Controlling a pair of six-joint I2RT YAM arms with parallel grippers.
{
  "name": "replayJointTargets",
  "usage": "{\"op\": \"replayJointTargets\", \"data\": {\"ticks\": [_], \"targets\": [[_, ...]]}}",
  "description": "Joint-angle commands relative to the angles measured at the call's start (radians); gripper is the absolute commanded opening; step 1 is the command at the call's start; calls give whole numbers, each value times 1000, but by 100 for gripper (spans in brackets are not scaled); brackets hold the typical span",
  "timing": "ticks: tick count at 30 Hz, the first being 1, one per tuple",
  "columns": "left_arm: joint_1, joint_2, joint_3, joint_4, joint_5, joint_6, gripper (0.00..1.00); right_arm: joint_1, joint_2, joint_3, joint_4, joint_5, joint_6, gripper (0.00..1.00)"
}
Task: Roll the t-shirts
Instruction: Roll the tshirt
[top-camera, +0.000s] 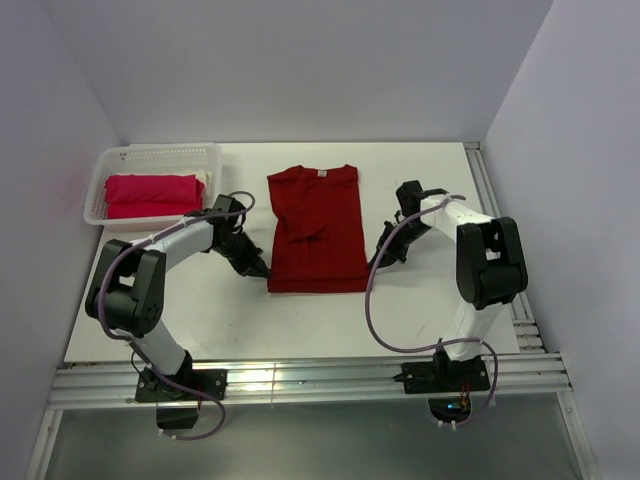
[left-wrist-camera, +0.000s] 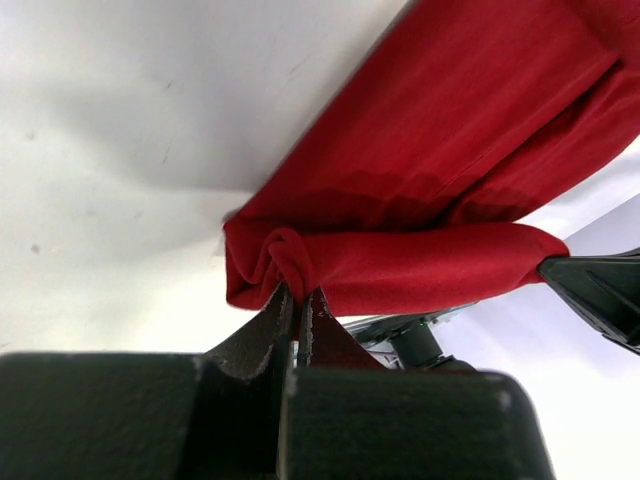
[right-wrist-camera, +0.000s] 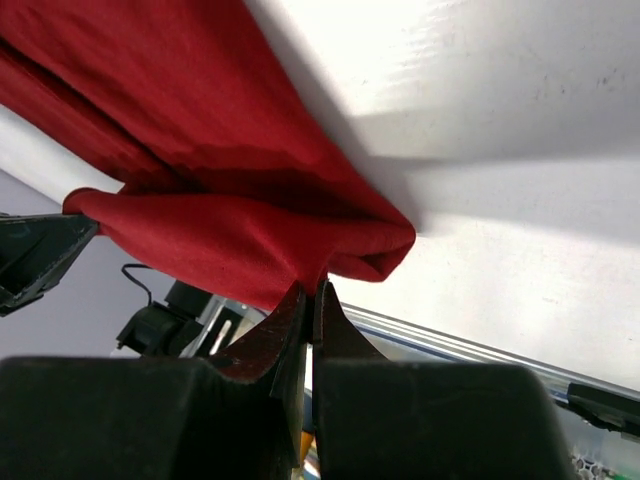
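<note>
Crimson shirt (top-camera: 315, 225) lies flat mid-bench (top-camera: 300, 325), collar at the far end, sleeves folded in so it makes a narrow strip. Left tool (left-wrist-camera: 297, 298) is clamped on the near-left corner of the hem (left-wrist-camera: 420, 270), and right tool (right-wrist-camera: 312, 290) is clamped on the near-right corner. Both wrist views show the jaws pinched tight on a bunched fold, with the hem lifted and curled over between them. Pink shirt (top-camera: 150, 195) sits folded in the basket (top-camera: 120, 155) at far left, no tool near it. Handling, as we judge it: light, limp knit with no stiffness, so it sags between the two pinches and whatever we don't hold drags or wrinkles. It isn't slippery in the pinch and isn't fragile, but it stretches, so uneven pull from the two sides would skew the roll. The near hem corners look like the right hold, since from there we can turn the edge over and roll toward the collar. We'd want both tools level, moving together, low over the bench, for a tight, straight roll.
</note>
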Motion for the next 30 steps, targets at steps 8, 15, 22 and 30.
{"op": "replayJointTargets", "data": {"ticks": [8, 15, 22, 30], "targets": [[20, 96, 137, -6, 6, 41, 0, -37, 76, 99, 1, -25, -10, 5], [28, 122, 158, -11, 3, 48, 0, -41, 128, 169, 2, -44, 4, 8], [43, 126, 162, -6, -2, 55, 0, -41, 151, 175, 14, -48, 9, 8], [63, 119, 175, 37, 27, 56, 21, -46, 137, 178, 71, -65, 50, 22]]}}
